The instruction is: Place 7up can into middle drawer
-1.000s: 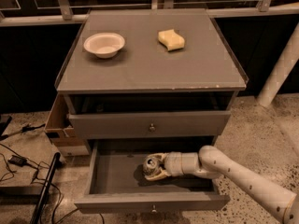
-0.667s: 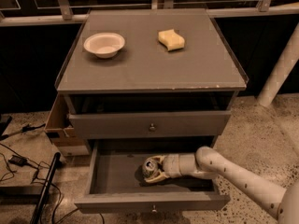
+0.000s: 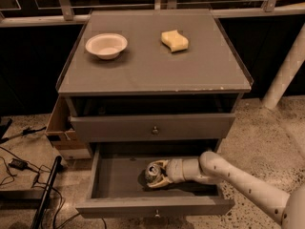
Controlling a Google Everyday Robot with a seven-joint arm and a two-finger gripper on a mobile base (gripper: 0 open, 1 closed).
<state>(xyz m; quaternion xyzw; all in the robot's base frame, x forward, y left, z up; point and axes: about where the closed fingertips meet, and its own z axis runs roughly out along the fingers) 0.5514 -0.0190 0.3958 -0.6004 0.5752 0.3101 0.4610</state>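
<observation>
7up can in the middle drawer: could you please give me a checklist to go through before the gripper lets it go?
1. middle drawer pulled open far enough: ok.
2. 7up can inside the drawer walls, not over the rim: ok.
3. gripper down in the drawer, fingers on either side of the can: ok.
4. Can resting on the drawer floor rather than hanging above it: cannot tell.
5. Can upright, so it will not roll: cannot tell.
6. Room for the arm to lift out under the upper drawer: cannot tell.
</observation>
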